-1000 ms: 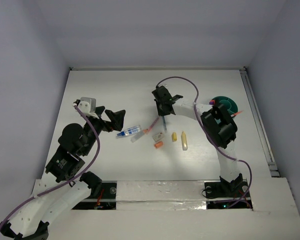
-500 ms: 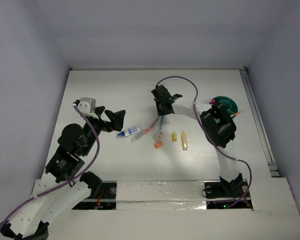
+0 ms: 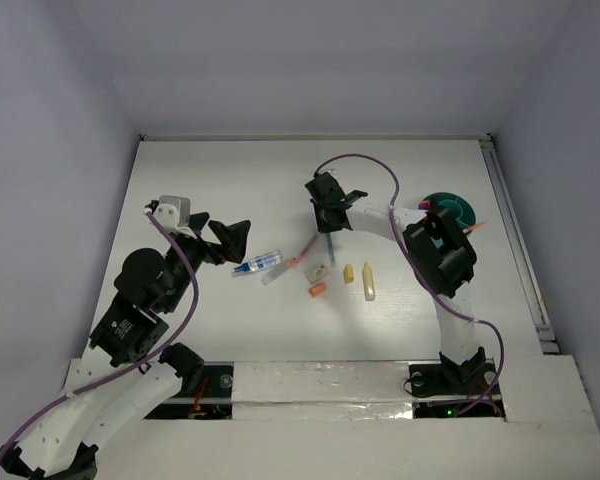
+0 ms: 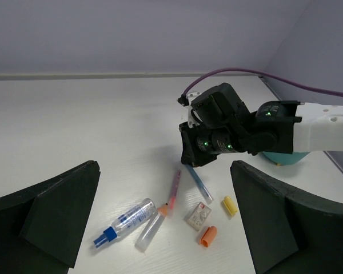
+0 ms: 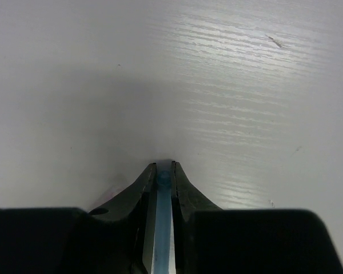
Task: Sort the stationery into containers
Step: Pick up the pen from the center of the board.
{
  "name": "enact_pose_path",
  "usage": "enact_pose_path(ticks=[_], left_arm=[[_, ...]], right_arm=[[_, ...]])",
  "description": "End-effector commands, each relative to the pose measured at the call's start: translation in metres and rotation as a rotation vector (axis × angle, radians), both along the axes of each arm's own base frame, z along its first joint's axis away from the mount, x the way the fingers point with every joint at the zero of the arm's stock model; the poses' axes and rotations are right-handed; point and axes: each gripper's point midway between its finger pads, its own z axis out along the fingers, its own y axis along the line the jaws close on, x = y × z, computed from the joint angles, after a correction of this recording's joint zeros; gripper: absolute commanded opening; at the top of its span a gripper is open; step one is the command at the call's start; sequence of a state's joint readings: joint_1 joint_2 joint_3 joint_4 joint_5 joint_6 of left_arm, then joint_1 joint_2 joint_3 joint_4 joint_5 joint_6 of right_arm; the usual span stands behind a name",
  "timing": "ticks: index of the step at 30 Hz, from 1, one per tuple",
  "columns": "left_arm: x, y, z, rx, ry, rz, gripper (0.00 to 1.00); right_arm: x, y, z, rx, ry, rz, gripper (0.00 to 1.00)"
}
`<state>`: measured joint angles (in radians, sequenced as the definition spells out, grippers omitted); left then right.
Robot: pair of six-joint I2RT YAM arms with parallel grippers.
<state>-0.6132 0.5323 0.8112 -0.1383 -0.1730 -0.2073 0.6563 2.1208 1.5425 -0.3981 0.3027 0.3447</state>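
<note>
firmly, right gripper pinches slim blue pen.

We are holding the right gripper over the middle of the table, pinching a blue pen that is pointing toward the near edge. Near its free end, a pink pen, an eraser, an orange stub and two yellow markers are lying loose. We are hovering the left gripper, jaws apart, just left of a blue-white bottle. To the right, the teal cup is standing with an orange highlighter poking out.
</note>
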Motion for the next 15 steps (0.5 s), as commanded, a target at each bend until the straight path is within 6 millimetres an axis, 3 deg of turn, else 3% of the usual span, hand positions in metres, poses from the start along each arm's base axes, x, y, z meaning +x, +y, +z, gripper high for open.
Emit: enact_pose_path(ticks=[1, 4, 8, 11, 13, 15], left_arm=[[0.001, 0.0, 0.013, -0.032, -0.046, 0.001, 0.99], [0.001, 0.0, 0.013, -0.032, -0.046, 0.0, 0.99], [0.001, 0.0, 0.013, -0.03, -0.046, 0.0, 0.99], [0.001, 0.0, 0.013, -0.03, -0.046, 0.0, 0.99], [0.001, 0.0, 0.013, -0.03, -0.046, 0.0, 0.99], [0.001, 0.0, 0.012, -0.028, -0.044, 0.0, 0.99]], right_arm=[[-0.011, -0.006, 0.002, -0.015, 0.006, -0.001, 0.0], [-0.002, -0.007, 0.022, 0.005, -0.079, -0.009, 0.0], [0.01, -0.005, 0.088, 0.106, -0.265, -0.021, 0.0], [0.014, -0.005, 0.12, 0.201, -0.371, -0.029, 0.0], [0.017, -0.008, 0.163, 0.296, -0.48, -0.048, 0.0], [0.017, -0.034, 0.187, 0.304, -0.557, -0.12, 0.0]])
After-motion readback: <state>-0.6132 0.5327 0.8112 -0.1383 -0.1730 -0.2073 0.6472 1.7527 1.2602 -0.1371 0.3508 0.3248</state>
